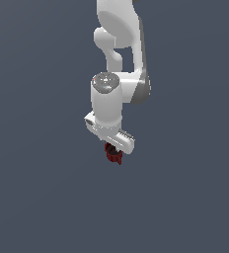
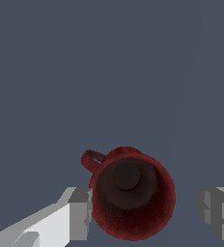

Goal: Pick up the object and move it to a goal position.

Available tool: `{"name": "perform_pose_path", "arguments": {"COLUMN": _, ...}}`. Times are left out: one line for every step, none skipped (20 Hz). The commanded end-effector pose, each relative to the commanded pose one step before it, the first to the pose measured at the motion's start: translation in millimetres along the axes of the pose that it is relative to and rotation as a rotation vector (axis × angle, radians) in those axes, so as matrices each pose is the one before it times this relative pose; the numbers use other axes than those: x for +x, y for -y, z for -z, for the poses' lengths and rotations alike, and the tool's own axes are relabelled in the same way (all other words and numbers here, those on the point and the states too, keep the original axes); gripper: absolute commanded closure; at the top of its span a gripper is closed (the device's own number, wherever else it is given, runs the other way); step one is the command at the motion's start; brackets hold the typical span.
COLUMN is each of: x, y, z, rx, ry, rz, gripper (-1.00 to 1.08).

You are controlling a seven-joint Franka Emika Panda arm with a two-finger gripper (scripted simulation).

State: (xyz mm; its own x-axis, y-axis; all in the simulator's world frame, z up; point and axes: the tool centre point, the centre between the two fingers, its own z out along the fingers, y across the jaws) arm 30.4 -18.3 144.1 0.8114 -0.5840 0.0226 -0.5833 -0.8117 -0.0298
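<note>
The object is a small dark red cup with a dark hollow centre and a small loop handle (image 2: 91, 160). In the wrist view the object (image 2: 133, 193) lies between my two grey fingertips. One fingertip (image 2: 79, 214) is right against its rim, while the other (image 2: 213, 212) stands a clear gap away. My gripper (image 2: 145, 212) is open around it. In the exterior view the object (image 1: 113, 154) shows just under the white hand of my gripper (image 1: 115, 146), whose fingertips are mostly hidden there.
A plain dark grey-blue surface (image 1: 42, 188) fills both views. The white arm (image 1: 117, 44) rises above the gripper toward the top of the exterior view. No other objects or goal marker show.
</note>
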Motion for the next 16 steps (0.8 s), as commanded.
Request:
{"name": "perform_pose_path", "arguments": {"x": -0.9, "y": 5.25, "z": -6.01, "rx": 0.00448, "ry": 0.00239, "rz": -0.06819, "gripper": -0.6}}
{"name": "perform_pose_path", "arguments": {"x": -0.53, "y": 2.0, "z": -2.4, "rx": 0.00162, "ry": 0.001, "rz": -0.02658, "gripper": -0.6}}
{"name": "perform_pose_path", "arguments": {"x": -0.59, "y": 1.97, "z": -2.41, "rx": 0.00156, "ry": 0.00101, "rz": -0.02658, "gripper": -0.6}}
{"name": "perform_pose_path", "arguments": {"x": -0.64, "y": 1.93, "z": -2.41, "rx": 0.00151, "ry": 0.00102, "rz": -0.02659, "gripper": -0.6}}
{"name": "perform_pose_path", "arguments": {"x": -0.71, "y": 1.91, "z": -2.42, "rx": 0.00145, "ry": 0.00102, "rz": -0.02658, "gripper": -0.6}}
{"name": "perform_pose_path", "arguments": {"x": -0.76, "y": 1.87, "z": -2.43, "rx": 0.0014, "ry": 0.00103, "rz": -0.02658, "gripper": -0.6}}
{"name": "perform_pose_path", "arguments": {"x": -0.81, "y": 1.81, "z": -2.41, "rx": 0.00134, "ry": 0.00102, "rz": -0.02631, "gripper": -0.6}}
{"name": "perform_pose_path", "arguments": {"x": -0.82, "y": 1.69, "z": -2.3, "rx": 0.00123, "ry": 0.00097, "rz": -0.02503, "gripper": -0.6}}
{"name": "perform_pose_path", "arguments": {"x": -0.82, "y": 1.56, "z": -2.18, "rx": 0.00112, "ry": 0.00091, "rz": -0.02369, "gripper": -0.6}}
{"name": "perform_pose_path", "arguments": {"x": -0.81, "y": 1.44, "z": -2.06, "rx": 0.00102, "ry": 0.00086, "rz": -0.02233, "gripper": -0.6}}
{"name": "perform_pose_path", "arguments": {"x": -0.8, "y": 1.33, "z": -1.94, "rx": 0.00093, "ry": 0.0008, "rz": -0.02097, "gripper": -0.6}}
{"name": "perform_pose_path", "arguments": {"x": -0.77, "y": 1.21, "z": -1.82, "rx": 0.00084, "ry": 0.00075, "rz": -0.01963, "gripper": -0.6}}
{"name": "perform_pose_path", "arguments": {"x": -0.74, "y": 1.11, "z": -1.7, "rx": 0.00076, "ry": 0.00069, "rz": -0.01827, "gripper": -0.6}}
{"name": "perform_pose_path", "arguments": {"x": -0.71, "y": 1.01, "z": -1.57, "rx": 0.00069, "ry": 0.00064, "rz": -0.01691, "gripper": -0.6}}
{"name": "perform_pose_path", "arguments": {"x": -0.67, "y": 0.91, "z": -1.45, "rx": 0.00062, "ry": 0.00058, "rz": -0.01555, "gripper": -0.6}}
{"name": "perform_pose_path", "arguments": {"x": -0.63, "y": 0.82, "z": -1.33, "rx": 0.00055, "ry": 0.00053, "rz": -0.0142, "gripper": -0.6}}
